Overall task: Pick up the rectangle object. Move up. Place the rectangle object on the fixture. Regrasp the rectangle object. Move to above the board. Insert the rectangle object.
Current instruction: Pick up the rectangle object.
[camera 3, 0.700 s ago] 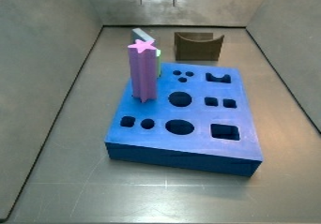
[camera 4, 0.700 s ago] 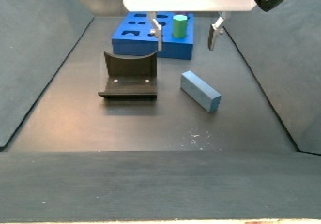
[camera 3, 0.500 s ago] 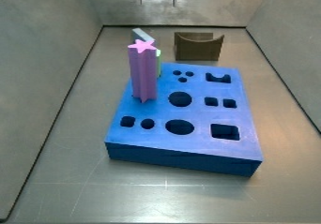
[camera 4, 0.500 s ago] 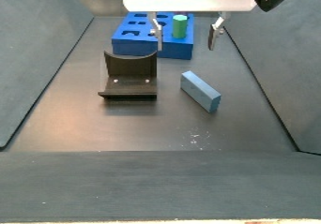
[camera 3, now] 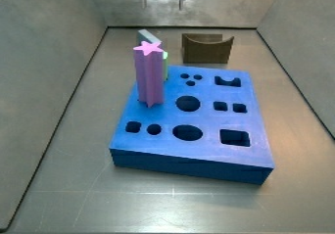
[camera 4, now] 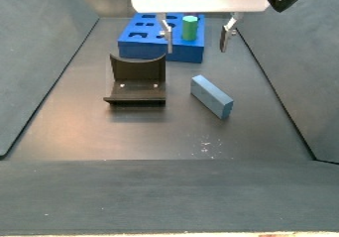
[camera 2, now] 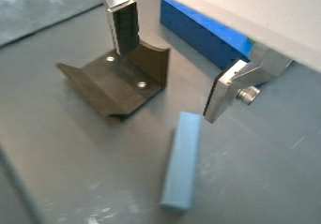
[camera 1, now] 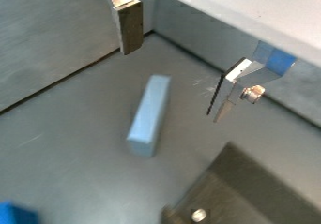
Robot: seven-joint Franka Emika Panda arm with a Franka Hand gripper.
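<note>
above the floor the released gripper (camera 4: 195,38) still hangs unmoved, rectangle object (camera 4: 212,96) lying untouched beside the fixture (camera 4: 135,80).

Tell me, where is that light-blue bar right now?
The light-blue bar lies flat on the floor beside the fixture, untouched, below the open gripper.

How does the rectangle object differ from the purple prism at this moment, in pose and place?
The rectangle object lies flat on the floor beside the fixture; the purple prism stands upright in the board. The bar is light blue with plain ends; the prism is purple with a star-shaped top. Both are long and slim, and neither is held: the open gripper hangs above.
</note>
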